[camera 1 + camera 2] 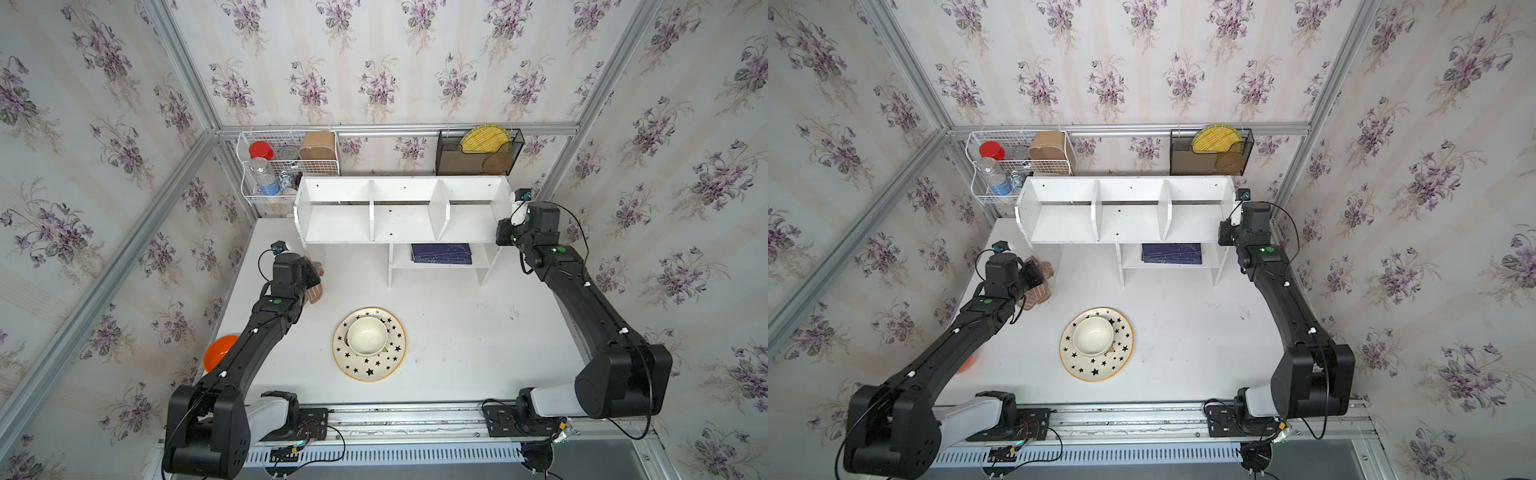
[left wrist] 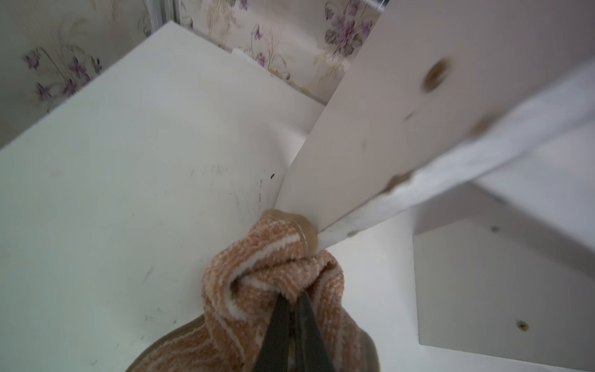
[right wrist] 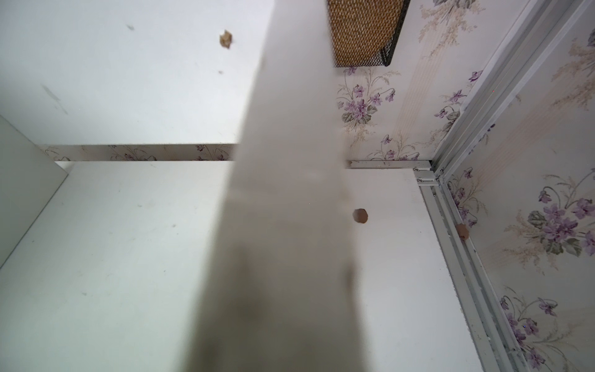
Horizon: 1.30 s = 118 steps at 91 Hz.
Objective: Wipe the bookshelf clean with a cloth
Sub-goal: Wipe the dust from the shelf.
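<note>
The white bookshelf (image 1: 403,224) (image 1: 1125,224) stands at the back of the table, its three top compartments bare. My left gripper (image 2: 293,299) is shut on the brown striped cloth (image 2: 267,257) (image 1: 316,282) (image 1: 1040,286). The bunched cloth touches the lower front corner of the shelf's left side panel (image 2: 386,128). My right gripper (image 1: 503,232) (image 1: 1224,232) sits at the shelf's right end. In the right wrist view the right side panel (image 3: 289,161) runs straight into the jaws and hides the fingers, so the gripper appears shut on it.
A star-patterned plate (image 1: 395,357) with a cream bowl (image 1: 367,336) sits mid-table. An orange bowl (image 1: 220,351) lies under the left arm. A dark blue book (image 1: 441,253) rests on the lower shelf. A wire basket (image 1: 286,166) and a black mesh organizer (image 1: 478,151) (image 3: 363,32) hang behind.
</note>
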### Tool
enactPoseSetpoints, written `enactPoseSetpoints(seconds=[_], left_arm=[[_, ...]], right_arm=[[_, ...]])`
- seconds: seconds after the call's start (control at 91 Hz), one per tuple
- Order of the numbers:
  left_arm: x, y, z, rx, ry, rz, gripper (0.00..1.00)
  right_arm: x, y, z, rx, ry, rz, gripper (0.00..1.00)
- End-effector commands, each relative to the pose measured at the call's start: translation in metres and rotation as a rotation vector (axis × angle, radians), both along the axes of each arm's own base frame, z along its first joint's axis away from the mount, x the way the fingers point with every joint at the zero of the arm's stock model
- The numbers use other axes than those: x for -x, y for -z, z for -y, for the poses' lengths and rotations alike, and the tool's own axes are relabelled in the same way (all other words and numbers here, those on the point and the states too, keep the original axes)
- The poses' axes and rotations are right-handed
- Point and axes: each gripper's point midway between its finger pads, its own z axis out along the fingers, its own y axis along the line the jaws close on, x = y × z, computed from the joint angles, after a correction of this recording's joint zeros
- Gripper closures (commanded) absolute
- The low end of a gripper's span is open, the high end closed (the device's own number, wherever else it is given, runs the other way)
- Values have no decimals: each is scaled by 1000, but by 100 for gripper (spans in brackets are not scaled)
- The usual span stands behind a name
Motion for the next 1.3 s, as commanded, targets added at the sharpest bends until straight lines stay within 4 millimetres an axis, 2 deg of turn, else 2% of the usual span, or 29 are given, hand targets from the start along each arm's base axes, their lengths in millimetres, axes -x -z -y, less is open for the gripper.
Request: enactPoseSetpoints(seconds=[0.0,0.055,0.099,0.253,0.297,0.374,0.418,0.462,0.517,0.571,0.626,0.692,0.802,0.923,1.011,1.176,1.286], left_arm=[[-14,1,0,43,-28,47,100],[-13,5,1,48,-28,32,100],[-12,-1,1,57,-27,44,100],[-12,-58,2,39,-2,171,100],[-12,-74,3,38,9,189,100],[-8,-92,9,55,44,202,100],[-5,-98,14,63,68,207,100],[-3,-96,14,65,70,204,100],[-1,-88,13,64,61,186,100],[0,-76,12,63,55,165,100],[2,-62,12,74,48,142,100],[2,-45,13,98,42,118,100],[0,-25,18,151,37,92,100],[-5,-17,29,191,65,76,100],[-6,-29,31,189,79,82,100],[1,-82,29,151,98,164,100],[9,-104,38,158,148,189,100]], right_arm=[[-8,-29,-13,-136,-18,104,100],[-9,-29,-15,-136,-31,104,100],[-9,-30,-15,-137,-32,101,100],[-12,-34,-12,-146,-4,91,100],[-10,-37,-11,-144,0,95,88],[-4,-48,-2,-129,42,119,52],[2,-57,7,-110,90,144,37],[7,-63,18,-92,146,156,30],[16,-74,29,-80,206,173,27],[27,-81,33,-72,245,182,31],[40,-93,25,-49,249,216,40],[49,-102,-2,-3,213,242,53],[44,-97,-48,-5,111,211,72],[28,-80,-71,-76,50,159,87],[17,-69,-79,-103,39,141,93],[2,-50,-109,-161,-68,98,98],[-3,-42,-117,-169,-83,80,99]])
